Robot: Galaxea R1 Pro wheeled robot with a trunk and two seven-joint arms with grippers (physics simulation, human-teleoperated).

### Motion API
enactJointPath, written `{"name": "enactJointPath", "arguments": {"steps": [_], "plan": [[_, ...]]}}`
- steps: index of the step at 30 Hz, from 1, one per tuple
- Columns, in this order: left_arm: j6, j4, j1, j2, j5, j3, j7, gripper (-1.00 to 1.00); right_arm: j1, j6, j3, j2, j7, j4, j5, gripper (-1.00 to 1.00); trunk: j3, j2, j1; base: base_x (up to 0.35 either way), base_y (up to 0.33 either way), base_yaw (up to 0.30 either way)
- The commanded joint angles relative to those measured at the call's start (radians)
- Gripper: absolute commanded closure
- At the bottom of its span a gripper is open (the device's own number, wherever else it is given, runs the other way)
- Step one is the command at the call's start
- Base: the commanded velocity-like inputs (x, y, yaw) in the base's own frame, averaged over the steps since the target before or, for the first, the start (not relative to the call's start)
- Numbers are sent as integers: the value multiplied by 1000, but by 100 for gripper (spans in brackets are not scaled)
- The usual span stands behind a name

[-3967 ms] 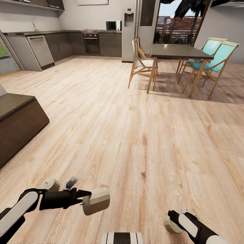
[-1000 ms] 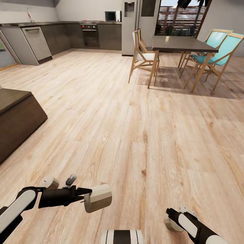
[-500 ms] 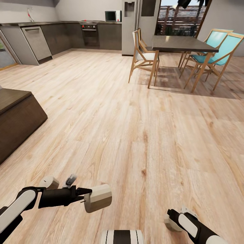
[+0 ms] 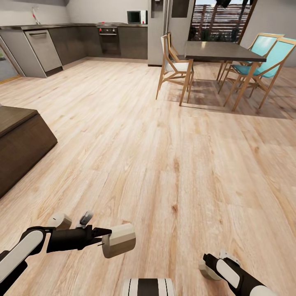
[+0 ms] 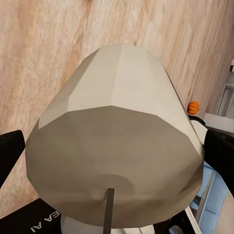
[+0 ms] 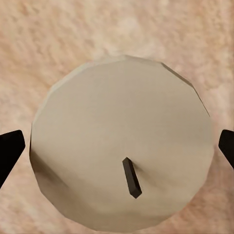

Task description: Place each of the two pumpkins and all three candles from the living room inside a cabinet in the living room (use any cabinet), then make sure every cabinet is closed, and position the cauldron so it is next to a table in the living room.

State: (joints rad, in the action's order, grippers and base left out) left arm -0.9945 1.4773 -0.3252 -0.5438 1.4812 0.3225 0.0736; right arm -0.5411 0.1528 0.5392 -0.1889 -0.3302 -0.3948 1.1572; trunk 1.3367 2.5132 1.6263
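Two candles in hand. One candle (image 4: 118,240) at lower left of the head view, lying sideways, clamped in the left gripper (image 4: 100,238); from the left wrist, pale faceted body and dark wick filling the space between black fingertips (image 5: 10,155). Second candle (image 4: 206,272) at lower right, pinched in the right gripper (image 4: 207,266). Small pumpkin (image 5: 193,107) far off at right edge of the left wrist view. Dark cabinet (image 4: 20,144) at left edge; wooden floor (image 4: 164,164) beneath.
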Motion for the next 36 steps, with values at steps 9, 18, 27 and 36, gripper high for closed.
{"name": "enactJointPath", "arguments": {"steps": [9,18,27,36], "plan": [[-1,0,-1,-1,-5,1,8,100,0,4,7,-1,-7,-4,3,-100,5,1,0,0,0,0],[-1,0,-1,-1,-4,1,8,100,0,4,7,-1,-6,-3,4,-100,5,1,0,0,0,0],[-1,0,-1,-1,-4,1,8,100,0,4,8,-1,-1,-4,4,100,5,1,0,0,0,0],[-1,-2,-1,-1,-4,1,8,100,0,4,7,-1,5,-4,3,100,5,1,0,0,0,0]]}}
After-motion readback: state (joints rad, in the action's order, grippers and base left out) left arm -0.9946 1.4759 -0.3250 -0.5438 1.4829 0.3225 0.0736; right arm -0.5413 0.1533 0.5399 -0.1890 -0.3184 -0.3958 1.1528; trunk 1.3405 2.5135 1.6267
